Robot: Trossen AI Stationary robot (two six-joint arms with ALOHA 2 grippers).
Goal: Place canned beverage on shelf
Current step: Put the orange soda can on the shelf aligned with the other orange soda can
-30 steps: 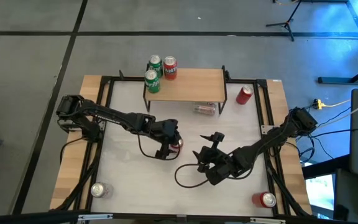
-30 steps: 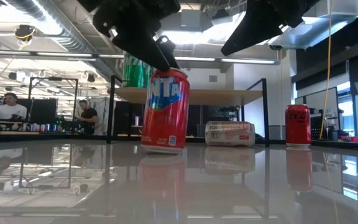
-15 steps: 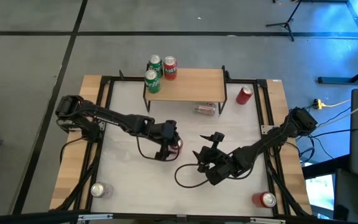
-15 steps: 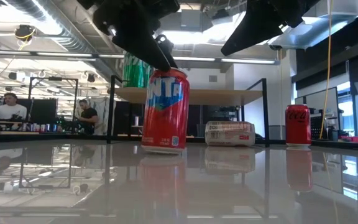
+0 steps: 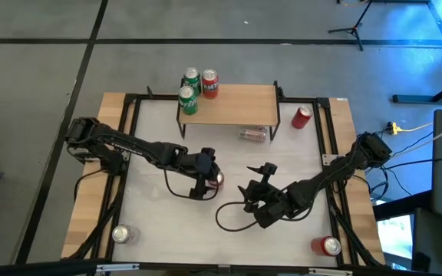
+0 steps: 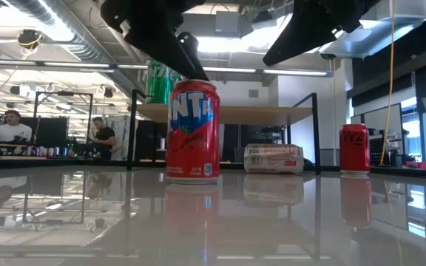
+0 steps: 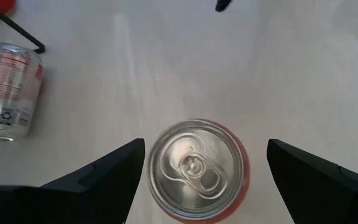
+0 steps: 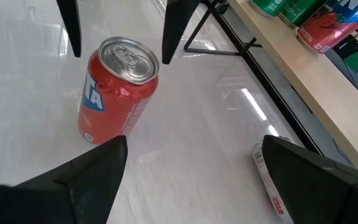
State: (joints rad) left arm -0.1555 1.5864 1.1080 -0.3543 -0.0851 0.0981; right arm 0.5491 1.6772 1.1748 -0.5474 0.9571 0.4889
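Observation:
A red canned beverage (image 6: 192, 133) stands upright on the white table, in front of the shelf (image 5: 232, 103). My left gripper (image 7: 206, 146) is open above it, slanting down, with one finger on each side of the can's top (image 8: 129, 59). My right gripper (image 8: 191, 180) waits open to the can's right with nothing between its fingers. On the left end of the shelf stand two green cans (image 5: 188, 100) and one red can (image 5: 209, 83). My left gripper has one finger (image 7: 126, 171) right beside the can's top rim (image 7: 151, 165); whether it touches I cannot tell. The other finger (image 7: 303, 177) stands clear of the rim. The can rests with its base on the table.
A silver can (image 5: 253, 135) lies on its side below the shelf's front edge. A red cola can (image 5: 302, 116) stands right of the shelf. Two more cans sit at the near corners, silver (image 5: 121, 234) and red (image 5: 328, 245). A black frame rims the table.
The red can under my left gripper was tilted and now stands upright. It has also turned about its own axis, so that more of its lettering faces the near edge.

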